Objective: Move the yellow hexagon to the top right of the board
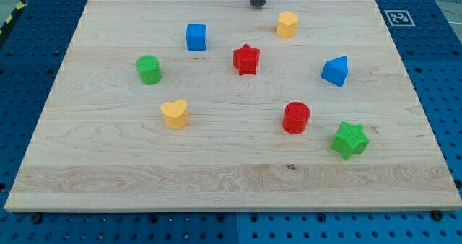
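The yellow hexagon (287,24) stands near the top of the wooden board (231,179), a little right of centre. My tip (258,4) shows at the view's top edge, just left of and above the yellow hexagon, with a small gap between them. The rod above the tip is cut off by the frame.
A blue cube (196,37) and a red star (246,59) lie left of the hexagon. A blue triangular block (336,71) is at the right. A green cylinder (149,69), a yellow heart (175,114), a red cylinder (296,118) and a green star (350,139) lie lower down. A tag marker (398,17) sits off the top right corner.
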Robot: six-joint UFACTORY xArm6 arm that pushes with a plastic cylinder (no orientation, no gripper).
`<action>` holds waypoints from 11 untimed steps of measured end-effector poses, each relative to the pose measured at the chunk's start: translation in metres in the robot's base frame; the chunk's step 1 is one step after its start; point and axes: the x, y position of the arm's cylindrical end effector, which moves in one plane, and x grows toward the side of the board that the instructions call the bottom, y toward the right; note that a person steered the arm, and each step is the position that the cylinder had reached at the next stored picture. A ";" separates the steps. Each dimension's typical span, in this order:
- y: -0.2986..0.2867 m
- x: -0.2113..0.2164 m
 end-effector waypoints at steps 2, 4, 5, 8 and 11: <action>0.000 0.011; -0.006 0.034; -0.019 0.038; 0.006 0.057; 0.030 0.067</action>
